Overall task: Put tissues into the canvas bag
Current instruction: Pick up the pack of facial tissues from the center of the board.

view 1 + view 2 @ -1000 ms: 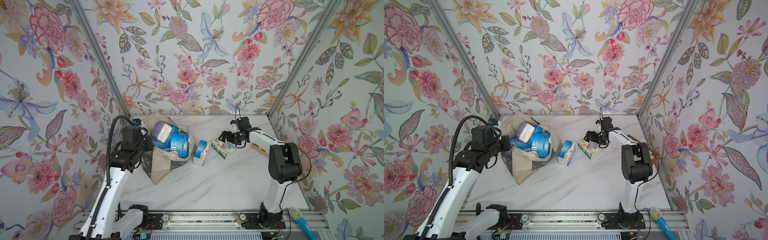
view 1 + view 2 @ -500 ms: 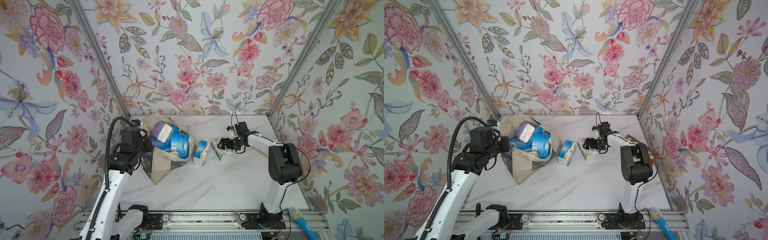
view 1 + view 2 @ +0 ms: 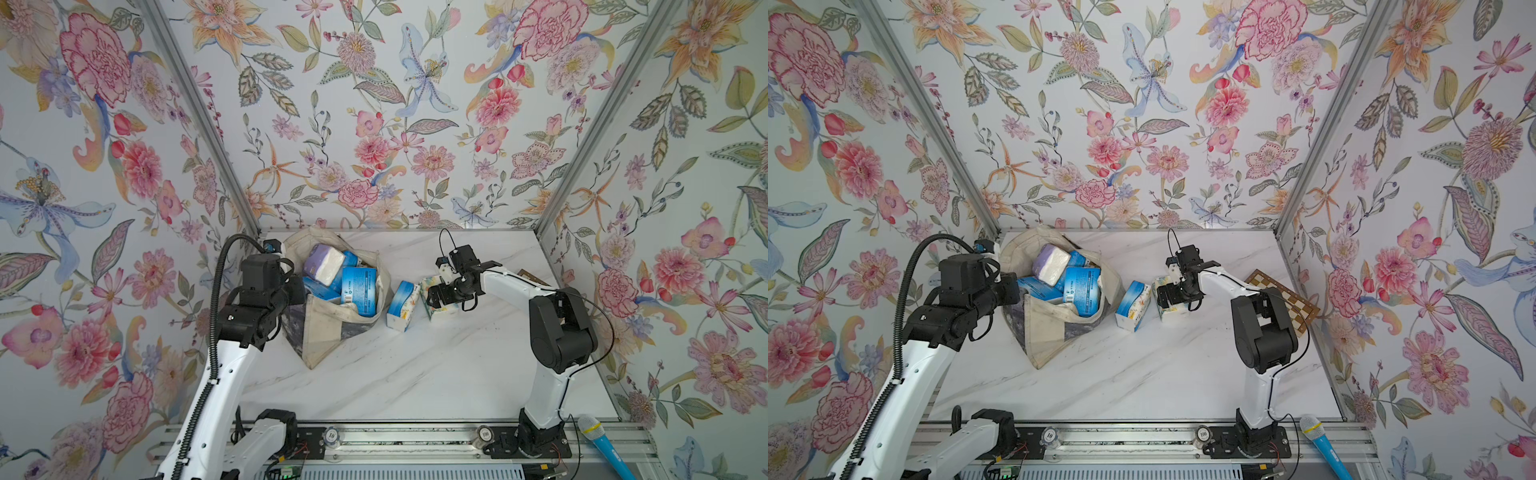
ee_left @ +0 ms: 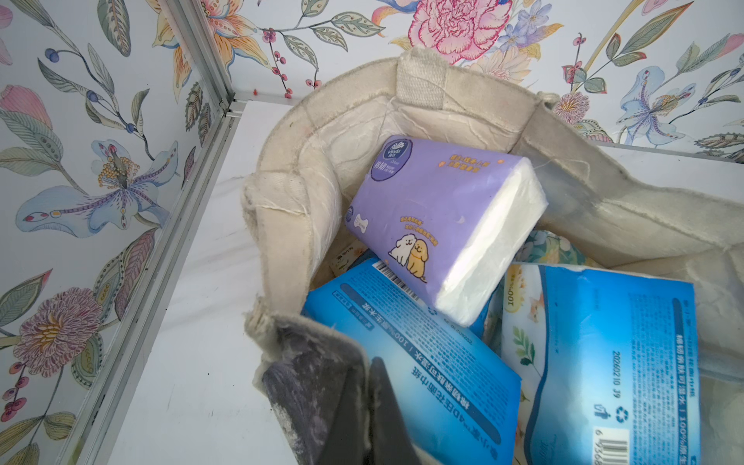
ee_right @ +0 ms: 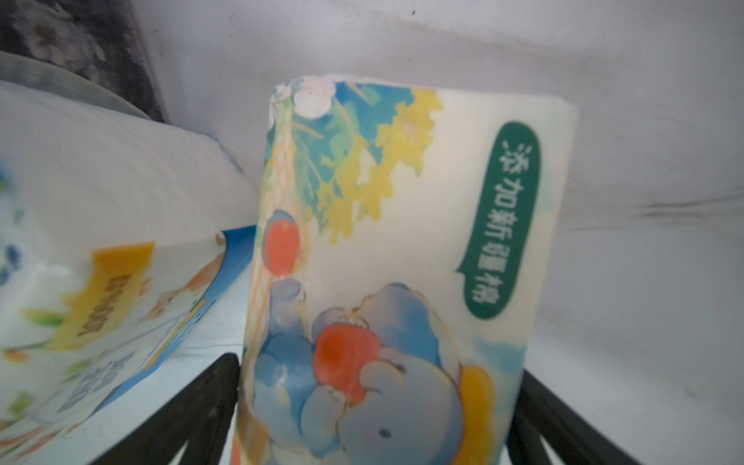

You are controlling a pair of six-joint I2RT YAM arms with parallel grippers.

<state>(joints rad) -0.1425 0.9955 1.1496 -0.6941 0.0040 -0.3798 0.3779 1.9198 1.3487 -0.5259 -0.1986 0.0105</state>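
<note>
The cream canvas bag [image 3: 328,332] [image 3: 1050,332] lies open at the table's left. Inside are a lavender tissue pack [image 3: 324,264] [image 4: 435,209] and blue tissue packs [image 3: 358,291] [image 4: 612,342]. My left gripper [image 3: 297,291] [image 4: 367,364] is shut on the bag's near rim [image 4: 282,225], holding it up. A blue-and-white pack [image 3: 402,305] [image 5: 100,282] stands on the table beside the bag. Right of it lies a cream pack with a cartoon elephant [image 3: 1173,316] [image 5: 386,225]. My right gripper [image 3: 436,301] [image 5: 378,366] is open and straddles this pack, a finger on each side.
A brown-and-cream chessboard [image 3: 1287,299] lies at the table's right edge behind the right arm. A blue microphone [image 3: 602,444] rests on the front rail at the right. Flowered walls close in the left, back and right sides.
My right gripper has come down and leftward over the elephant pack, which now sits between its open fingers. The left gripper still holds the bag rim.
</note>
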